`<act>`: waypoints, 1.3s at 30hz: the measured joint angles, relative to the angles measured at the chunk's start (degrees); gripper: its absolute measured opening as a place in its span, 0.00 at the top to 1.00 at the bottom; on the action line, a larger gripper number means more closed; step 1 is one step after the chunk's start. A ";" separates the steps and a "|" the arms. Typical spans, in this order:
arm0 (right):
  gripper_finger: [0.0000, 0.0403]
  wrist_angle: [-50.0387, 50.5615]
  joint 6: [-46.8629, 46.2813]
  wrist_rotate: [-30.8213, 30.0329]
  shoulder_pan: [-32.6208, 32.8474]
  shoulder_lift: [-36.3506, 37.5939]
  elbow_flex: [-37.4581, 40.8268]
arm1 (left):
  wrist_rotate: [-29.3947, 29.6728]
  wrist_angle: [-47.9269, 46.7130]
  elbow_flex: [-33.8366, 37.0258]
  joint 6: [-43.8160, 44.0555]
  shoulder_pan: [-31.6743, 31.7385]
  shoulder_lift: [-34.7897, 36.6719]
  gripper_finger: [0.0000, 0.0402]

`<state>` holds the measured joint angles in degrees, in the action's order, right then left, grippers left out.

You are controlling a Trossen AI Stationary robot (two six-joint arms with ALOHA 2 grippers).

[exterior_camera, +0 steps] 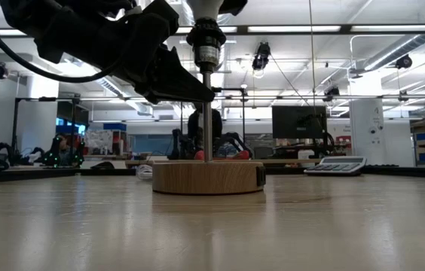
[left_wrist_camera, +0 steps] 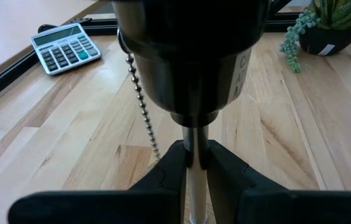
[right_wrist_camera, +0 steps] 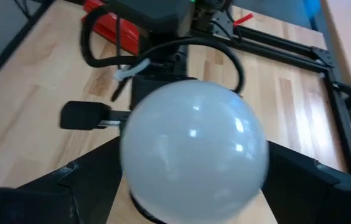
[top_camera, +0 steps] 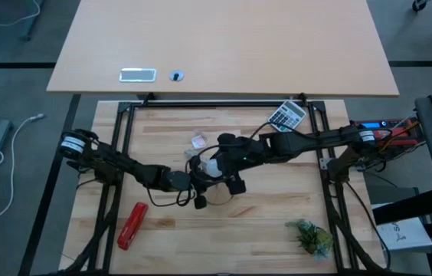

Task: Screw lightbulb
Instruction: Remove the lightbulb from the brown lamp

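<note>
A round wooden disc (exterior_camera: 207, 178) stands on the table and carries a thin upright metal rod (exterior_camera: 207, 120) with a black socket (left_wrist_camera: 191, 56) on top. The white lightbulb (right_wrist_camera: 194, 146) sits upright on top of the socket, and its screw end is hidden. My left gripper (left_wrist_camera: 194, 165) is shut on the rod just under the socket; it also shows in the high view (top_camera: 198, 186). My right gripper (top_camera: 214, 163) is over the lamp, closing on the bulb. A bead chain (left_wrist_camera: 141, 93) hangs from the socket. My left gripper pinches the rod (left_wrist_camera: 193, 142) just below the socket between its two fingers (left_wrist_camera: 166, 168). It comes from the table's left, roughly level, with the fingers across the rod. The rod stands upright on the disc, which rests on the table. My right gripper is closing on the bulb's round glass from its two opposite sides (right_wrist_camera: 129, 155), one finger (right_wrist_camera: 76, 186) on each side. It comes from above, slanting in from the table's right. The bulb stands upright on the socket top, clear of the table.
A calculator (top_camera: 286, 115) lies at the far right. A small clear plastic scrap (top_camera: 198, 142) lies behind the lamp. A red tool (top_camera: 132, 225) lies near left and a small potted plant (top_camera: 310, 236) near right. Black frame rails (top_camera: 124, 123) border the table.
</note>
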<state>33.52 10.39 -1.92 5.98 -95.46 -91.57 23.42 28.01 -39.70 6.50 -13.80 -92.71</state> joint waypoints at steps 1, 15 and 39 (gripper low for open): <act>0.19 0.00 -0.02 -0.68 0.00 0.00 0.00 | 0.01 0.02 0.00 0.00 0.00 0.00 0.92; 0.39 0.50 1.60 -2.19 0.04 0.00 0.02 | -1.03 1.94 0.20 -1.87 -0.07 -0.04 0.92; 0.40 1.73 31.41 3.16 0.43 0.09 0.02 | -8.27 2.16 0.04 -3.44 -0.76 0.09 0.92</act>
<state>35.25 41.81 1.25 6.41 -95.37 -91.55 15.15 30.17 -39.66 3.07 -14.57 -92.62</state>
